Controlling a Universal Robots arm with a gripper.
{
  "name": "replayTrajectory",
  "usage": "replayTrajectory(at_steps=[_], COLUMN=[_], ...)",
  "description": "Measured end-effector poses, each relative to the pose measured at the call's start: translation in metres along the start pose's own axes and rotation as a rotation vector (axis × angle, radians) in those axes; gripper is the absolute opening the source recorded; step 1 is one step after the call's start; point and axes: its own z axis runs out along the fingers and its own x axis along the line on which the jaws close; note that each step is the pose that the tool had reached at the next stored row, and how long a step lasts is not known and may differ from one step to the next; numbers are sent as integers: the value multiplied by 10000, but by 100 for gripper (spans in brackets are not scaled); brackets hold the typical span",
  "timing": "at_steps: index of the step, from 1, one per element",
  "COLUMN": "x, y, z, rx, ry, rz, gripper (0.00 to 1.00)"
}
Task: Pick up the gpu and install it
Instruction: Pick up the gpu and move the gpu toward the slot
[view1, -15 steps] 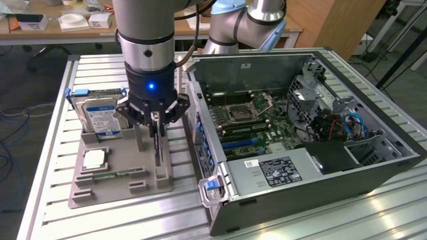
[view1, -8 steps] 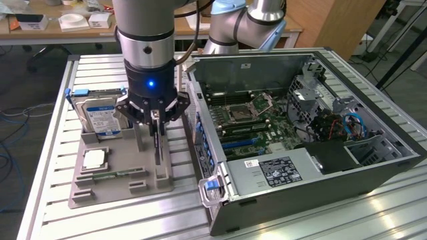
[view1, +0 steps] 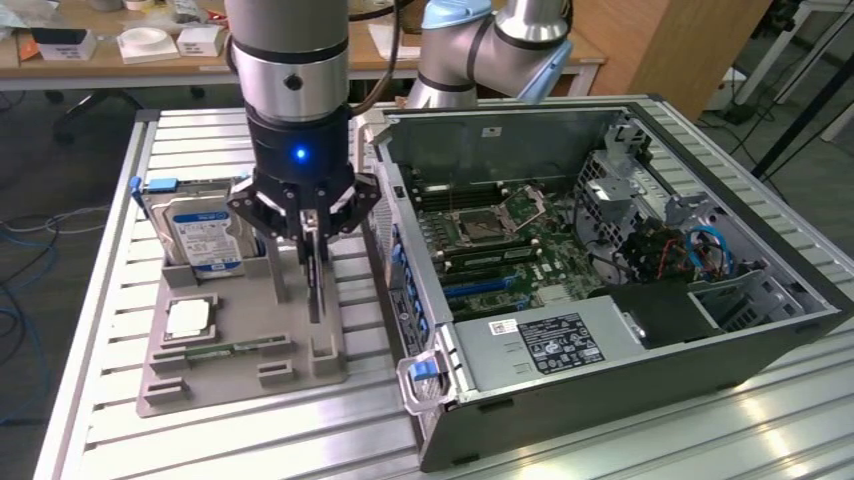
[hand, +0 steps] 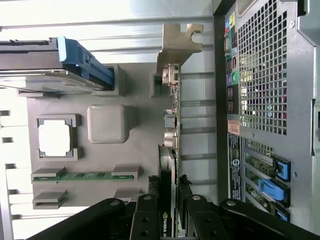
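The gpu (view1: 314, 285) is a thin dark card seen edge-on, standing upright over the grey holder tray (view1: 240, 385). My gripper (view1: 310, 235) hangs straight above it, with its black fingers closed on the card's top edge. In the wrist view the gpu (hand: 172, 115) runs lengthwise from its metal bracket down between my gripper (hand: 168, 210) fingers, which press on both sides. I cannot tell whether the card's lower edge still rests in the tray's slot. The open computer case (view1: 534, 130) lies to the exterior view's right, its motherboard (view1: 507, 240) exposed.
On the tray stand a silver hard drive (view1: 200, 235) with a blue-white label, a processor chip (view1: 190, 317) and a green memory stick (view1: 227, 350). The case's rear panel (hand: 260, 80) is close beside the card. A slatted metal table (view1: 174, 140) carries everything.
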Motion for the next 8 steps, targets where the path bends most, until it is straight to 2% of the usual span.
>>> replayTrajectory(at_steps=[8], x=[0], y=[0], z=[-106], rx=[0], ry=[0], rz=[0], gripper=[26])
